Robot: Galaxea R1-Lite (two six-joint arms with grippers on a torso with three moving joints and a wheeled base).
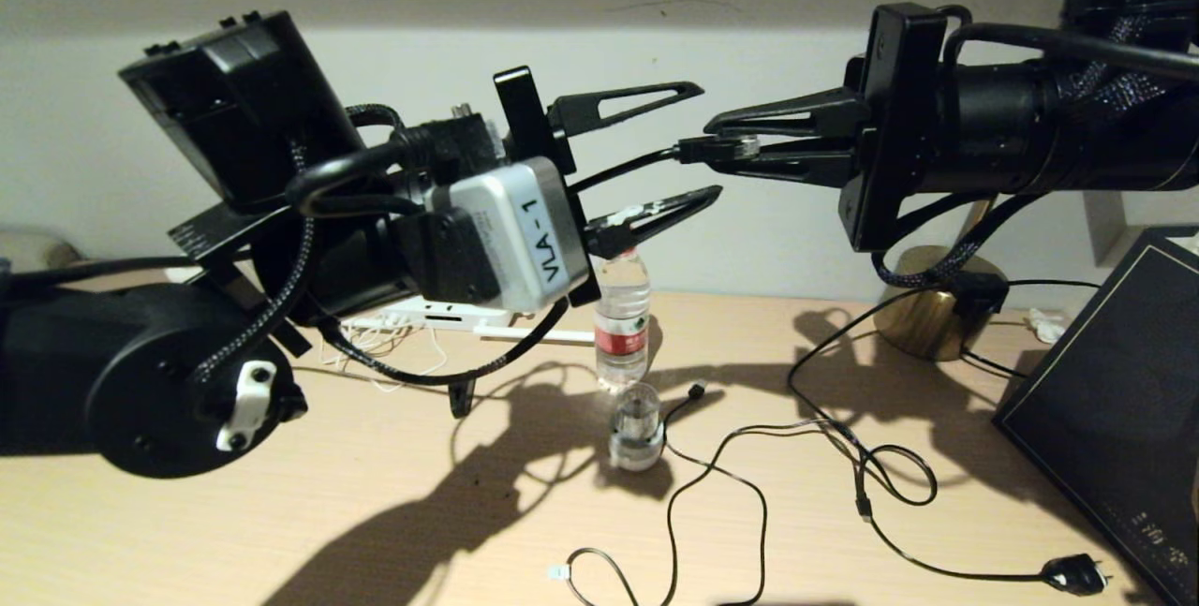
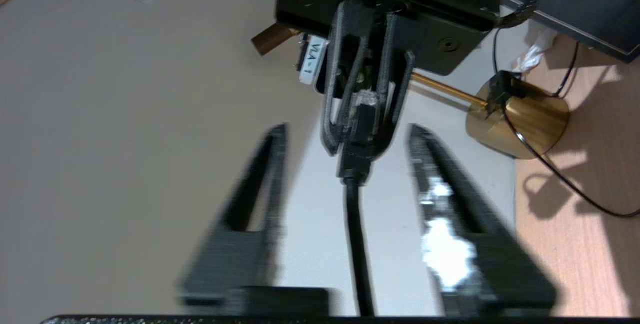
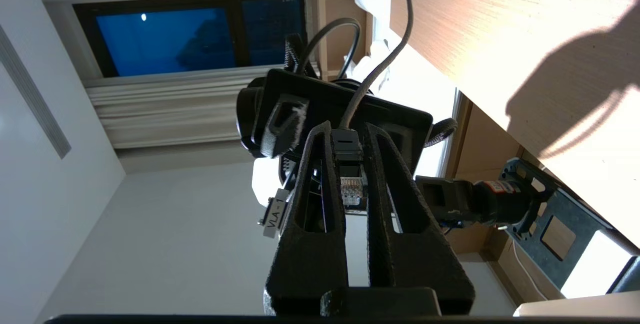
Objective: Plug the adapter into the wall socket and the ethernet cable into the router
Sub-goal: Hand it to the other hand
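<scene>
Both arms are raised above the desk, fingertips facing each other. My right gripper (image 1: 717, 149) (image 3: 347, 131) is shut on the ethernet cable (image 1: 623, 170) just behind its clear plug (image 3: 351, 189), which points back towards the right wrist. My left gripper (image 1: 707, 140) (image 2: 347, 131) is open, and the black cable (image 2: 356, 224) runs between its spread fingers without touching them. The white router (image 1: 450, 316) lies on the desk at the back, mostly hidden behind my left arm. The adapter lies on the desk at the lower right; the wall socket is out of view.
On the desk stand a water bottle (image 1: 623, 316), a clear-domed gadget (image 1: 637, 428) and a brass lamp base (image 1: 927, 306). A dark framed board (image 1: 1115, 400) leans at the right. A thin USB cable (image 1: 698, 389) and the adapter's cable (image 1: 1073, 573) lie loose.
</scene>
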